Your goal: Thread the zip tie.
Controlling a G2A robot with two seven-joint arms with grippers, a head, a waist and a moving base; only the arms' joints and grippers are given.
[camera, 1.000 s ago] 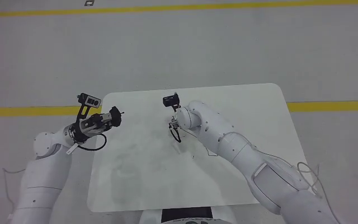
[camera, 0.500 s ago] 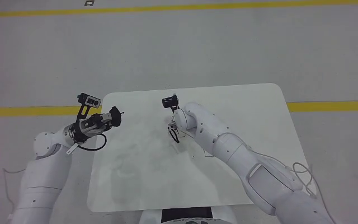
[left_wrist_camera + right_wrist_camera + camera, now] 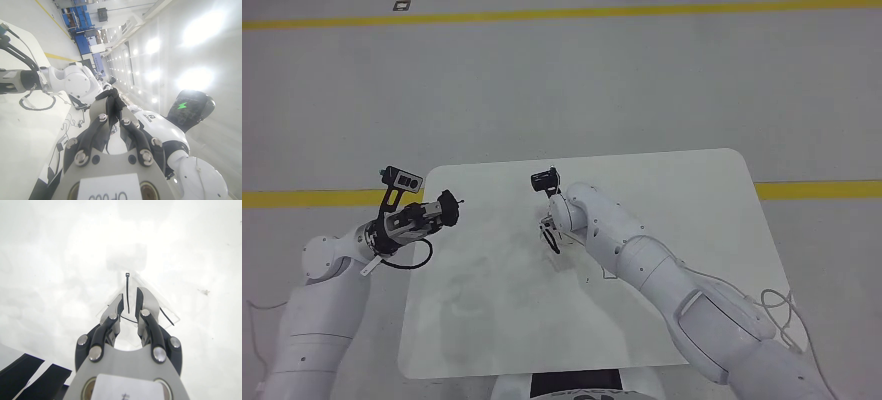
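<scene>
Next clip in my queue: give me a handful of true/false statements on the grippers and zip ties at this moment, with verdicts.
1. The right gripper is open, with a zip tie lying between its fingers. True.
2. That zip tie is white. False: it is black.
3. It lies on a clear sheet on the table. True.
4. The left gripper is over the middle of the table. False: it is at the table's edge on the robot's left side.
5. The left gripper's fingers are spread wide. False: they are pressed together.
</scene>
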